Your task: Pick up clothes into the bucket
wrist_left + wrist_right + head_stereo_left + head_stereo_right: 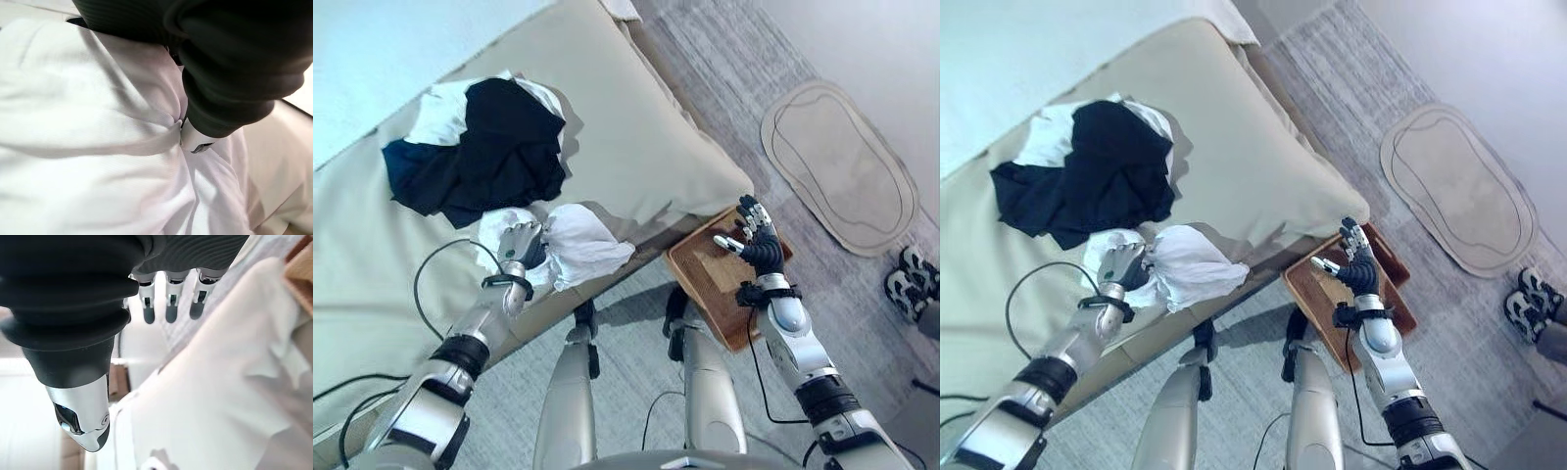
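My left robot hand (521, 243) sits at the near edge of the bed (636, 127), its fingers curled into a white garment (582, 245) that bunches up around them; my left wrist view shows the cloth (98, 147) puckered into a tight fold right where my thumb (195, 142) presses in, so I have it pinched. That white garment drapes over the bed's edge, just beside a larger heap of dark clothes (484, 157) mixed with white pieces (440, 116), which lies further back on the beige cover. My right robot hand (759, 235) is raised above a brown wooden bucket (705, 279) that stands on the grey carpet (626, 362) against the bed's corner; its fingers (168, 308) are straight and spread, holding nothing, and nothing touches them. I can see flat brown inner faces in the bucket. Farther off on the floor lies a beige oval rug (842, 166), and a pair of shoes (909, 279) shows near the right edge of the view.
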